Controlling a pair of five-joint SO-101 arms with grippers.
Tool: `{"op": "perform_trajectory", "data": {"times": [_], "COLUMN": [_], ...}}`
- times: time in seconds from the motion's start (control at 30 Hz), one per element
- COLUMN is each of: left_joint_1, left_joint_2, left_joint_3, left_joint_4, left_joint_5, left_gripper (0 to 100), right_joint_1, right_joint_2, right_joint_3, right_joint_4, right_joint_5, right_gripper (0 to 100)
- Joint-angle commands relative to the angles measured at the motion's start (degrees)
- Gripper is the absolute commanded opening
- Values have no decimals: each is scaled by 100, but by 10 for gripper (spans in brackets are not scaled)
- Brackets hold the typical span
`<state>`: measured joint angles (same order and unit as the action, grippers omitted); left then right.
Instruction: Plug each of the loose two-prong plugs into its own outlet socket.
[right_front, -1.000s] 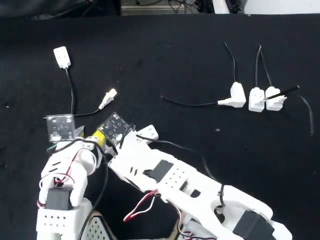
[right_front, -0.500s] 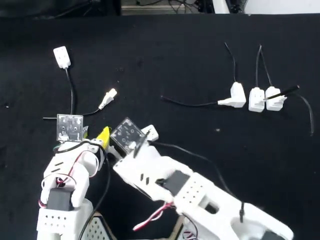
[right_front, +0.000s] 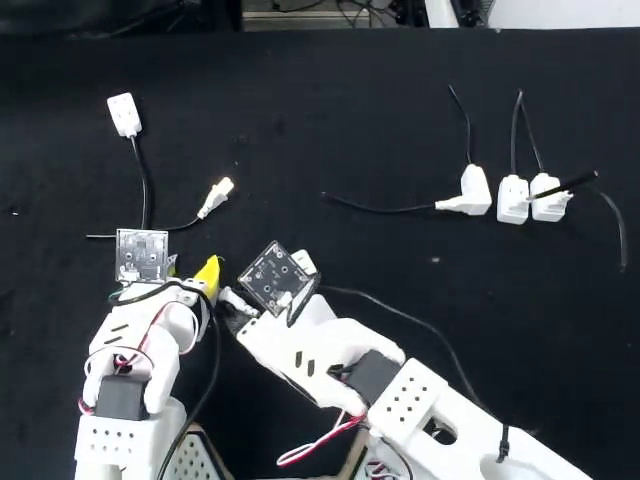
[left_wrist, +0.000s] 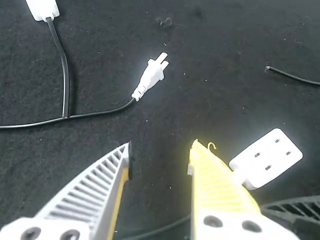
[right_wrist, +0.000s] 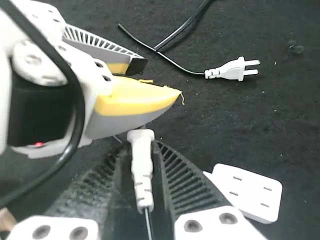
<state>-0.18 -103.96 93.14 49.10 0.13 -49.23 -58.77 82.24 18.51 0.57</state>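
The right claw (right_wrist: 140, 149) clamps a white plug (right_wrist: 142, 172), an outlet socket (right_wrist: 247, 192) just beside it. The left claw (left_wrist: 161, 150) gapes empty, a loose plug (left_wrist: 151, 76) ahead.

Black cloth-covered table (right_front: 330, 120), a tangle of dark cables (right_front: 352, 12) and a white panel (right_front: 560, 12) beyond its far edge.

left gripper (left_wrist: 160, 145) is standing with jaws apart | two-prong plug (left_wrist: 151, 76) is lying near frame centre, beyond the fingertips | outlet socket (left_wrist: 267, 156) is sitting at frame edge, just beside the gripper
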Motion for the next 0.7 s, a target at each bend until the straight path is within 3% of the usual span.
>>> {"op": "perform_trajectory", "data": {"times": [0.0,0.17,0.37,0.67], "left_joint_1": [75,57,84,84], "left_joint_2": [35,35,35,35], "left_joint_3": [-22,-22,-13,-13], "left_joint_4": [26,26,26,18], "left_joint_5": [-62,-62,-62,-62], "left_gripper": [191,191,191,191], "right_joint_1": [211,220,220,193], "right_joint_2": [-251,-242,-251,-251], "right_joint_3": [-163,-163,-637,-655], "right_joint_4": [26,79,862,888], "right_joint_5": [44,44,44,18], "right_gripper": [11,11,11,11]}}
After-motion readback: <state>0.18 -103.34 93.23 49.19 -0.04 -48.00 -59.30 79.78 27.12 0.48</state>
